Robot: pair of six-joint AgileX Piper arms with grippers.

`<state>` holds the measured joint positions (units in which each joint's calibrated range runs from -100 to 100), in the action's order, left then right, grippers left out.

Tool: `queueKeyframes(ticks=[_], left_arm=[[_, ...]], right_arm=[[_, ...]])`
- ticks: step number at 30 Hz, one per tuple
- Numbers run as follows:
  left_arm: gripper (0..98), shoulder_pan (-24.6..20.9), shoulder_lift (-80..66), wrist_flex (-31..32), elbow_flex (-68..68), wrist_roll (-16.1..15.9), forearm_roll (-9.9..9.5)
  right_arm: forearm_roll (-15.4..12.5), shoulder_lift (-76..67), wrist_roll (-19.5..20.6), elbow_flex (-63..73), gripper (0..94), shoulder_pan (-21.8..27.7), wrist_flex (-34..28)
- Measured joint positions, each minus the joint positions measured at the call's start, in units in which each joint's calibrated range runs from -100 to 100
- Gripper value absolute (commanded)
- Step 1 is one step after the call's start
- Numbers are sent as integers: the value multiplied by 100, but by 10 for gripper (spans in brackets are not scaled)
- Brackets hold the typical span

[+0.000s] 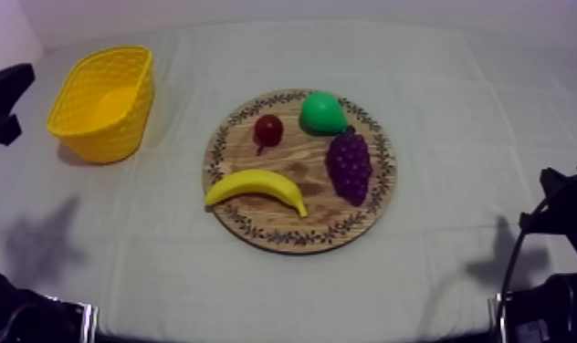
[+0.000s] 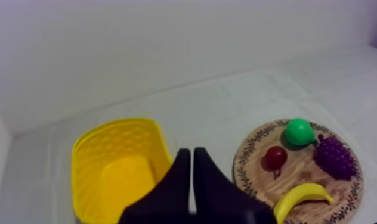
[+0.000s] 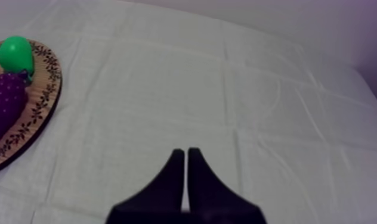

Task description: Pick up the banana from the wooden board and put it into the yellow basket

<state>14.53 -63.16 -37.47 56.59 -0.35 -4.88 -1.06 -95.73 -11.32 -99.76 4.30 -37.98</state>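
The table (image 1: 456, 109) lies under a grey-white cloth with creases running across it. Near its middle sits the round wooden board (image 1: 283, 233), flat on the cloth, with a dark leafy pattern around its rim. The yellow basket (image 1: 135, 114) stands upright at the left side of the table, well apart from the board, its woven walls flaring outward to an open mouth.

The left gripper (image 2: 191, 154) hangs above the cloth with its two black fingers pressed together into a narrow wedge and nothing between them. Its tips point at the strip of table between the basket and the board, just beside the basket's near wall. The right gripper (image 3: 186, 154) is closed the same way and grips nothing. It hangs over bare cloth, away from the board's rim on the side where the grapes and pear lie.

The banana (image 1: 256, 187) lies on the board at its front left. It curves like an arch, and one tip reaches the board's left rim. The bunch of grapes (image 1: 350, 164), dark purple, lies on the right part of the board, apart from the banana. The green pear (image 1: 321, 112) sits at the back, just beside the top of the grapes. The small red fruit (image 1: 268, 129) rests left of the pear, behind the banana.
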Motion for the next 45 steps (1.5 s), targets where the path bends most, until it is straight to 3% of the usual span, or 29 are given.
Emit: queueKeyframes(ticks=[6,11,15,18,25,36,39,43,45], left_arm=[[6,384,1038,-445,-1206,-439,144],[15,865,1794,-559,-1815,-529,-178],[20,1303,2379,-605,-2075,-328,-510],[23,1572,2738,-609,-2112,-276,-645],[28,1988,3404,-450,-1790,-308,-666],[68,2118,3906,-697,-1054,-213,-654],[169,2125,3934,-850,-1028,-200,-649],[541,2101,3953,-1003,-938,-281,-601],[621,2094,3953,-1088,-923,-335,-575]], right_arm=[[0,0,-17,0,3,0,0],[0,0,-17,0,3,0,0],[0,0,-17,0,3,0,0],[0,0,-17,0,3,0,0],[0,0,-17,0,3,0,0],[0,0,-17,0,3,0,0],[0,0,-17,0,3,0,0],[0,0,-17,0,3,0,0],[0,0,-17,0,3,0,-12]])
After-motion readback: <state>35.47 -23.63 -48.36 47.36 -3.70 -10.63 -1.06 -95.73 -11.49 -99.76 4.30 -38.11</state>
